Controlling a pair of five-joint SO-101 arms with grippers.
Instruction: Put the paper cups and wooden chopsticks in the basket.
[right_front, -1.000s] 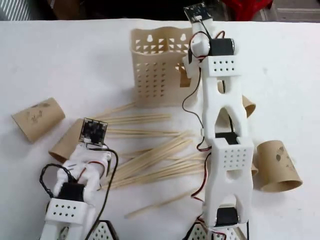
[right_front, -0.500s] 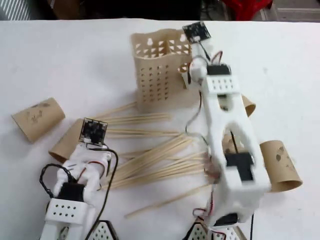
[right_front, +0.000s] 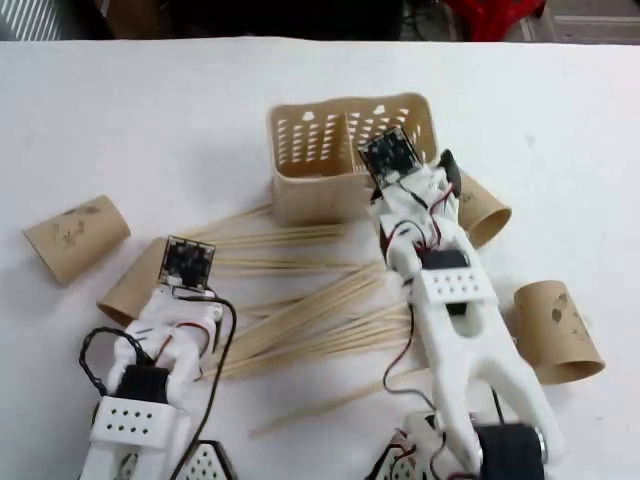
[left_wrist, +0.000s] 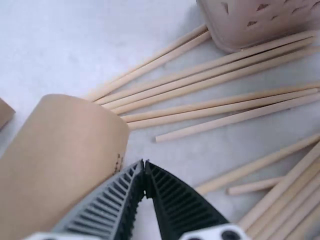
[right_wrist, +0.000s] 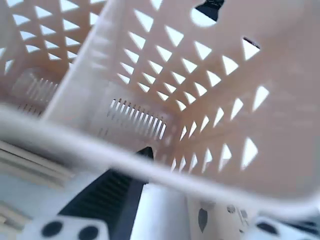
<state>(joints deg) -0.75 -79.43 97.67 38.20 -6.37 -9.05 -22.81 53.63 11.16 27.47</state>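
Slender wooden chopsticks (right_front: 300, 318) lie scattered; left end effector (left_wrist: 144, 169) closed, right end effector (right_front: 430, 172) unclear.

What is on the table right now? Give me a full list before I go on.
basket: one, beige, perforated, two compartments, far middle of the table.
paper cups: five, brown, on their sides; far left, near left, right of the basket, under the right arm, far right.
wooden chopsticks: a dozen or more, pale, scattered in front of the basket between the arms.
table: one, white.
left end effector: black, shut, empty, beside a cup.
right end effector: at the basket's right end.
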